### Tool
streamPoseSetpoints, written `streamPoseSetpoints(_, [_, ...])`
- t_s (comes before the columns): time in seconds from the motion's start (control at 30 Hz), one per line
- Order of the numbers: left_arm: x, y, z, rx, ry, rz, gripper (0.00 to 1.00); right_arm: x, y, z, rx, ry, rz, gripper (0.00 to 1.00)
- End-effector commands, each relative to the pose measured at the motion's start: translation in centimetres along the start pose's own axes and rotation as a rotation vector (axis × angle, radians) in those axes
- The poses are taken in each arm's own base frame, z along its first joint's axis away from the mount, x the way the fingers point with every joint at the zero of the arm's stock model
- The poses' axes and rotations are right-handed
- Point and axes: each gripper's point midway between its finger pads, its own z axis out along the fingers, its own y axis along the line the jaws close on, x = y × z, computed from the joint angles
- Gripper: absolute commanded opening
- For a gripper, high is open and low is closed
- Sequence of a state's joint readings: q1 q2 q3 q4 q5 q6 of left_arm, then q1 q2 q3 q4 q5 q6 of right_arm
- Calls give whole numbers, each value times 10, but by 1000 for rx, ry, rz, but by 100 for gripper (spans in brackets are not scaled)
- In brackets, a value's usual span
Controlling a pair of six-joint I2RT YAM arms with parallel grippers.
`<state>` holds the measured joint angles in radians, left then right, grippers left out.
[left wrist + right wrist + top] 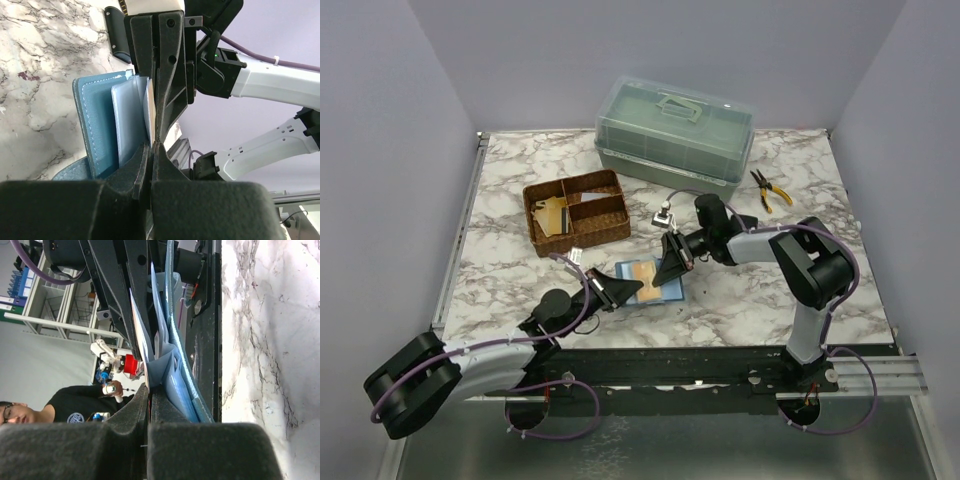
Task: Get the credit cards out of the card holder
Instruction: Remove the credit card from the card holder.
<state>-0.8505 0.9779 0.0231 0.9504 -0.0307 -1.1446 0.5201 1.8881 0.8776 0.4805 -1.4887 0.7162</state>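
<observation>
The teal-blue card holder [658, 294] is held open above the marble table between the two grippers. A tan credit card [642, 272] shows on it. My left gripper [636, 288] is shut on an inner layer of the card holder; in the left wrist view [152, 144] its tips pinch beside the light-blue pocket [127, 120]. My right gripper [670, 274] is shut on a thin credit card [141, 332], pinched at its tips [149, 387] next to the holder's pockets [175, 380]. The card's pale edge [148, 107] stands beside the right gripper's fingers [167, 75].
A wicker basket [610, 232] with compartments stands behind the holder, with tan flat cards [552, 215] in its left part. A green lidded toolbox [675, 135] is at the back. Yellow-handled pliers [770, 190] lie at the back right.
</observation>
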Motion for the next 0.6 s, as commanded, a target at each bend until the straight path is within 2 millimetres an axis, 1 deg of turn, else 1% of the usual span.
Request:
streamPoseSetpoints(0.0, [-14, 9, -10, -17, -67, -6, 0, 2, 6, -12, -31, 4, -28, 0])
streamPoseSetpoints(0.23, [-20, 1, -17, 12, -81, -13, 0, 3, 7, -12, -39, 11, -26, 0])
streamPoseSetpoints(0.47, [-19, 3, -16, 6, -74, -7, 0, 3, 9, -12, -41, 13, -36, 0])
streamPoseSetpoints(0.57, [-19, 7, -16, -7, -78, -9, 0, 2, 10, -13, -41, 11, -41, 0])
